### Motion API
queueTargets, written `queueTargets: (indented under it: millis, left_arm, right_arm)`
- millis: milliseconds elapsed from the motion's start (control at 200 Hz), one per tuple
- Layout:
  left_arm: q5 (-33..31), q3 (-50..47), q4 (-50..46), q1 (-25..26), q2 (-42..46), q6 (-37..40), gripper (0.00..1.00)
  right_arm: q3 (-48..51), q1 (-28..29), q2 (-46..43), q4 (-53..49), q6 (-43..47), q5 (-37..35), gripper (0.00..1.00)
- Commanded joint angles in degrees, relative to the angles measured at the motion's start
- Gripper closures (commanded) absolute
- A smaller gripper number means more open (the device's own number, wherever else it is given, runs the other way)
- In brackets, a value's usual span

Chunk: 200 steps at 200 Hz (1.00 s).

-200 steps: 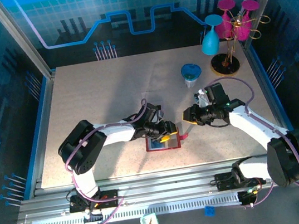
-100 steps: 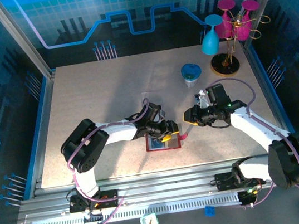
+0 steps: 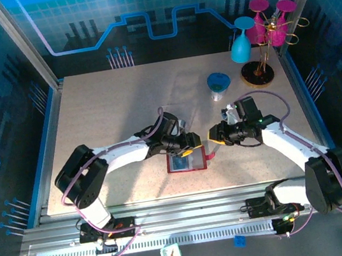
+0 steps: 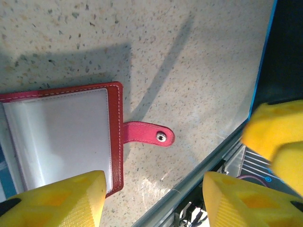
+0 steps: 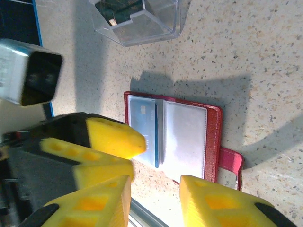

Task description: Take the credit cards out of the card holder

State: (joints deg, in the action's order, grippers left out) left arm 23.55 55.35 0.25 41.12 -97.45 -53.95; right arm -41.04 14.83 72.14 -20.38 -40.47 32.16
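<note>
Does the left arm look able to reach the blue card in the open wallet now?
Probably yes: the left gripper is open right beside the blue card, and nothing covers that pocket of the card holder.

clear box (image 5: pixel 137 21), blue goblet (image 3: pixel 241 40)

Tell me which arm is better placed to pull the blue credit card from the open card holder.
Probably left. The left gripper hangs open over the card holder, its fingers beside the blue credit card; the right gripper sits open beyond the tab.
</note>
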Motion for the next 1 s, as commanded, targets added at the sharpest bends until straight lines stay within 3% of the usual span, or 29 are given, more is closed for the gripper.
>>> queueTargets:
  millis: [0,510,995]
  left_arm:
    - [-1.7,-2.7,-2.4,-1.8,3.8,1.2,0.43]
    - [-2.3,-15.4,-1.9,-8.0,12.9,1.2,0.46]
    - [-0.5,-16.9,3.0,-8.3,9.4,0.2,0.80]
  right_arm:
    - [-1.3,1.6,1.8,1.0,-0.6,1.1,0.67]
    - [-4.8,10.9,12.8,7.1,-4.0,0.0,0.68]
    - [-5.5,16.6,22.5,14.9,-7.7,1.3,0.72]
